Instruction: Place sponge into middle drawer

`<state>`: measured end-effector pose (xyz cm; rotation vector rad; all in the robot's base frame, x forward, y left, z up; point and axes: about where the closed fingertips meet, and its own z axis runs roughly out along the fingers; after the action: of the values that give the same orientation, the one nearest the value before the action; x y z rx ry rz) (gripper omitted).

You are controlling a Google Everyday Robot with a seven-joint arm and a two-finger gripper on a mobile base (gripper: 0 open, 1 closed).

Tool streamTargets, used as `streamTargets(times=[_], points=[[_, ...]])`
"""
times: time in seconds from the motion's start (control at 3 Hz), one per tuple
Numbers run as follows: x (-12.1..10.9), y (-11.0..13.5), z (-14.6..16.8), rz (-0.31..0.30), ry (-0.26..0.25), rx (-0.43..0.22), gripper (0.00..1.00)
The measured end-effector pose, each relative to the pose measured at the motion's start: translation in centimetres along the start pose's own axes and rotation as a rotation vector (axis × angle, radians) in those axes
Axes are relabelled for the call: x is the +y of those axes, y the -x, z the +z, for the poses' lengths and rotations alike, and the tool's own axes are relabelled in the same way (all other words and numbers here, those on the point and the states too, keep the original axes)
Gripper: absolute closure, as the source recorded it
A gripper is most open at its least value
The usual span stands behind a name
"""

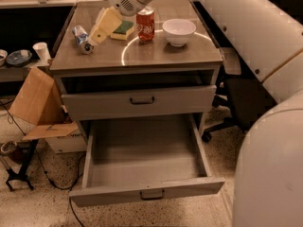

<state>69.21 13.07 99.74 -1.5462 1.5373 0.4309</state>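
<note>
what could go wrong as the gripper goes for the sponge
The sponge sits right beside the red soda can, so the gripper, close by it, may knock the can over. The silver can lying on the gripper's other side might get nudged and roll.

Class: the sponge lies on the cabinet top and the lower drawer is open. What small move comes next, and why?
Probably shift the end effector slightly toward the picture's right and lower it onto the sponge. It hangs beside the sponge, not over it, and the sponge lies ungrasped next to the soda can. The middle drawer already stands open, so grasping comes first.
</note>
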Motion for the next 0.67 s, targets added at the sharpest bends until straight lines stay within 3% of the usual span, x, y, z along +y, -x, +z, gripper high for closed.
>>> streamTargets(times=[0.33,0.67], points=[[-1.4,0.0,2.2,-0.075,0.006,-0.026,0.0],[-3.1,-0.8,4.0,-0.137,-0.004,-0.006,0.0]])
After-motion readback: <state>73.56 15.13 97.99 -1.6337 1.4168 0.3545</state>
